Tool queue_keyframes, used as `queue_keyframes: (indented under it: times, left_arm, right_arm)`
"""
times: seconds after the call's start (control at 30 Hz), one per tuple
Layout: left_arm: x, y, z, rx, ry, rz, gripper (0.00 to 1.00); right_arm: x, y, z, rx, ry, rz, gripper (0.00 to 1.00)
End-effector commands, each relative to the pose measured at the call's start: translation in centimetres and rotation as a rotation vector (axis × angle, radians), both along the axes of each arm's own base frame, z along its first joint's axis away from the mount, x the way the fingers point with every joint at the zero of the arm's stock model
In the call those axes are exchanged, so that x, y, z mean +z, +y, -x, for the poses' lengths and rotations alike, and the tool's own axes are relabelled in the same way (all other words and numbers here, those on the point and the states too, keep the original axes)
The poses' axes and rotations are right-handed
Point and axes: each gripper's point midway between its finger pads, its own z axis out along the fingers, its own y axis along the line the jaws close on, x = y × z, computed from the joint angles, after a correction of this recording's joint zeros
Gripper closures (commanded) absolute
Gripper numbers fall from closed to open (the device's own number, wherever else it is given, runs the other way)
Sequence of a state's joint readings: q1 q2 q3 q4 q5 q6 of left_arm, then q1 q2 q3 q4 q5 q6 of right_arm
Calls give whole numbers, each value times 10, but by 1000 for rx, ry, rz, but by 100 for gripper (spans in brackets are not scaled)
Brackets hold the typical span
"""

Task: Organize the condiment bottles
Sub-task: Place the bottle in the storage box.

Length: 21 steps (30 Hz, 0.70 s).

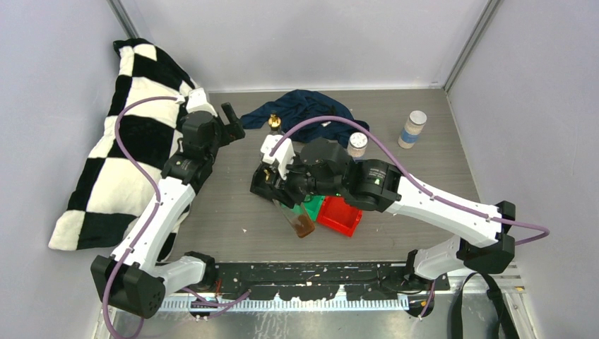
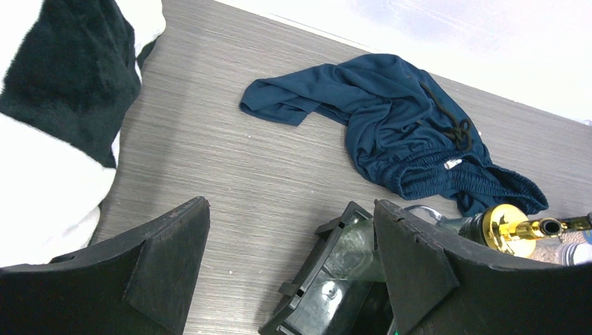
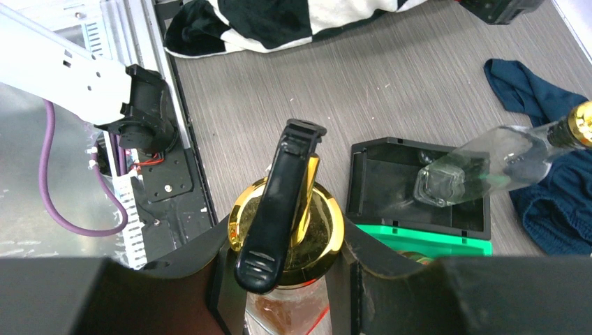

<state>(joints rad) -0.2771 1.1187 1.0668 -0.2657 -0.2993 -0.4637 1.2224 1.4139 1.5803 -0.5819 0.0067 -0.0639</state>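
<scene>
Grey wood-grain tabletop (image 1: 233,212) walled in white carries a black rectangular plastic bin (image 3: 391,192). A clear glass bottle with a gold pourer top (image 3: 482,164) lies tilted in the bin, its neck over the far rim toward a crumpled navy cloth (image 2: 405,125). Just near of the bin, the right gripper (image 3: 286,279) pinches an amber-filled glass bottle with a gold collar and black pourer (image 3: 287,209) at its neck. The left gripper (image 2: 290,241) hovers left of the bin, fingers spread and holding nothing. Two white-capped jars (image 1: 358,143) stand well right of the bin. The amber bottle probably belongs in the bin: it should be lowered into the bare near half, held firmly, and kept clear of the leaning bottle so neither tips.
</scene>
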Motion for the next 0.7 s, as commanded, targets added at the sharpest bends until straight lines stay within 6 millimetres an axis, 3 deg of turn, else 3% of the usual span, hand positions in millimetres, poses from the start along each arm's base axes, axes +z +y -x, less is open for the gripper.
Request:
queue_keyframes:
  times: [0.0,0.67]
  left_arm:
    - [21,8,-1,39,-69,62,13]
    - [19,28,-3,106,-60,98,14]
  right_arm:
    - [54,21,-3,18,-111,-182,99]
    - [52,62,-31,16,-257,-288,99]
